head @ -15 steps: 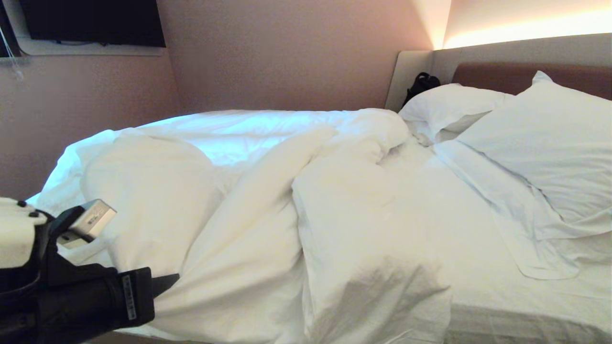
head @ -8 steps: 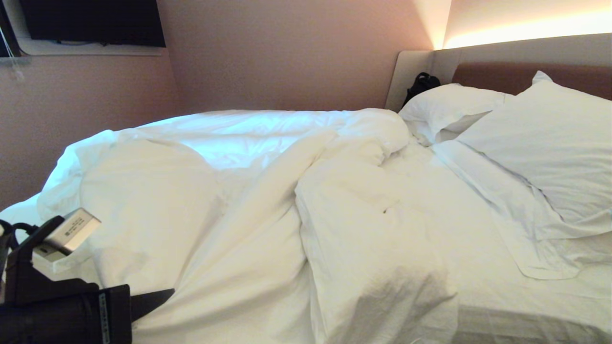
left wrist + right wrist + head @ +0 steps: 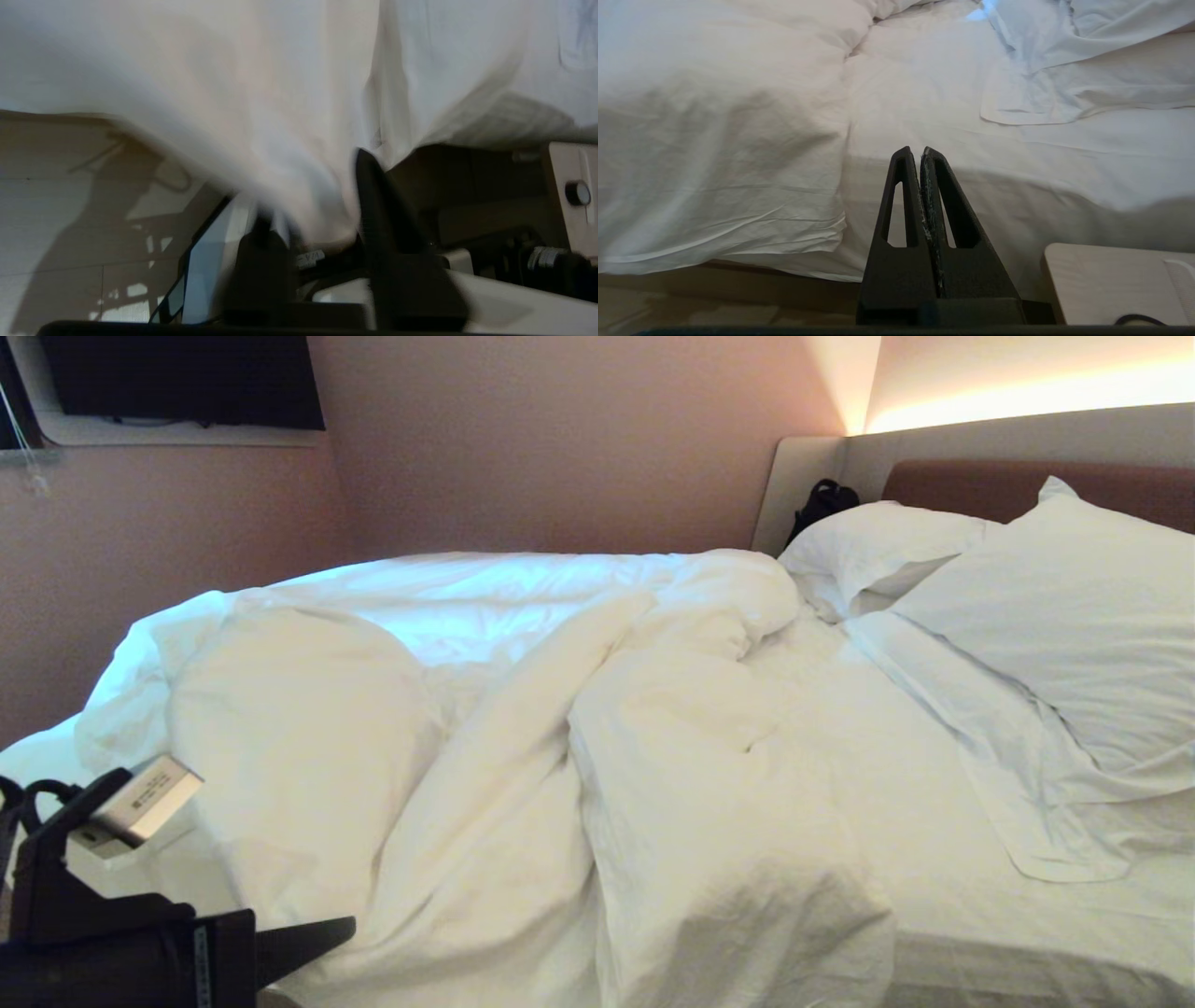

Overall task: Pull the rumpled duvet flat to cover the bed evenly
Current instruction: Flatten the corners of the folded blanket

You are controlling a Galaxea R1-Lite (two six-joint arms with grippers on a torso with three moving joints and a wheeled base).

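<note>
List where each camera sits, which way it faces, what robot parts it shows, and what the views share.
Head view: high, looking down across the bed toward the pillows; left hand at the lower-left corner.
Left wrist view: low, facing the duvet hem, cloth between its fingers.
Right wrist view: beside the bed, facing the duvet's edge; right hand shut.
Shared: the duvet.

bedroom: bed (image 3: 980, 915), pillows (image 3: 1074, 616), headboard (image 3: 980, 485)

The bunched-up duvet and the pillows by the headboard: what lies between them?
In the head view, only a bare stretch of white sheet lies between the duvet and the pillows; nothing rests on it.
</note>
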